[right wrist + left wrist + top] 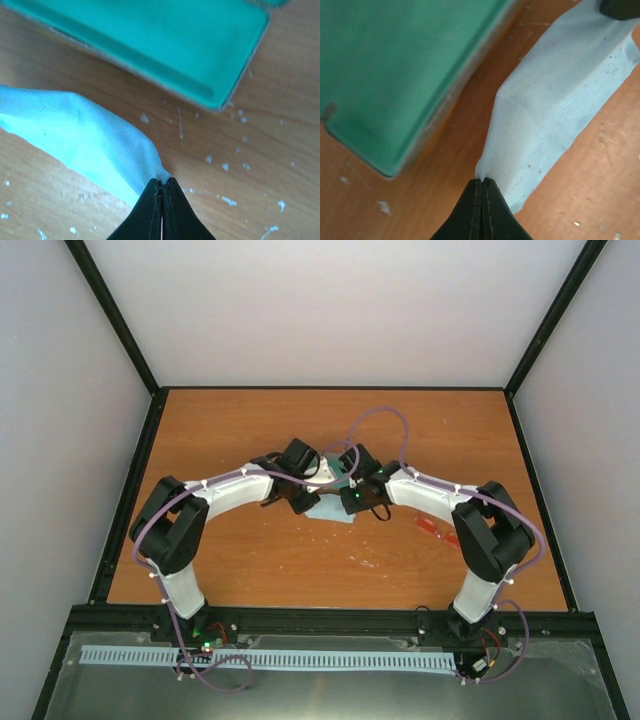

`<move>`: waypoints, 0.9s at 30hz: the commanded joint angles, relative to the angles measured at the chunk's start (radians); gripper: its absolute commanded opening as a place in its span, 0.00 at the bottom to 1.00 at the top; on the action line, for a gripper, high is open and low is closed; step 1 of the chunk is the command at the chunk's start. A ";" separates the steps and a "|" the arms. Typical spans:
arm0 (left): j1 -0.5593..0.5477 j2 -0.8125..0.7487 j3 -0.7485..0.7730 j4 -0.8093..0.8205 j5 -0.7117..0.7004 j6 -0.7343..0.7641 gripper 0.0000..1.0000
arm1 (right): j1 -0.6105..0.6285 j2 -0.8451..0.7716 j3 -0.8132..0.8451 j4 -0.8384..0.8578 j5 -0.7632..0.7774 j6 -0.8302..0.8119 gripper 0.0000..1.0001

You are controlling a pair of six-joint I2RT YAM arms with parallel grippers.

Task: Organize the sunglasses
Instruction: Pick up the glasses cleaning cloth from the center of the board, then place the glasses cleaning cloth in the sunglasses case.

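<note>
— Where are the sunglasses (pixel 433 530)?
— Well right of the cloth (pixel 555 100), lying slantwise. My right gripper (pixel 161 182) is nearer, but it and my left gripper (pixel 482 181) are both pinching cloth corners.

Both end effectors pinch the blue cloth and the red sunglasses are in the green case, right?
No: the top external view shows the sunglasses on the table, outside the case. The left end effector and right end effector pinch the cloth.
</note>
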 commanded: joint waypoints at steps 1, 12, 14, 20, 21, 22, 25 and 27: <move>0.028 0.036 0.065 0.029 -0.010 0.058 0.00 | -0.002 0.046 0.074 0.010 0.046 -0.020 0.03; 0.052 0.099 0.142 0.056 -0.004 0.092 0.01 | -0.020 0.128 0.193 0.008 0.111 -0.034 0.03; 0.060 0.104 0.147 0.063 -0.008 0.099 0.00 | -0.025 0.144 0.212 0.006 0.121 -0.040 0.03; 0.090 0.119 0.170 0.074 -0.012 0.113 0.00 | -0.041 0.176 0.244 0.010 0.131 -0.048 0.03; 0.096 0.123 0.174 0.075 -0.012 0.115 0.00 | -0.043 0.180 0.250 0.009 0.130 -0.051 0.03; 0.101 0.128 0.179 0.075 -0.014 0.118 0.00 | -0.044 0.186 0.256 0.008 0.130 -0.054 0.03; 0.116 0.138 0.192 0.077 -0.011 0.127 0.00 | -0.051 0.195 0.267 0.010 0.133 -0.061 0.03; 0.122 0.146 0.206 0.075 -0.008 0.127 0.00 | -0.055 0.196 0.275 0.017 0.139 -0.065 0.03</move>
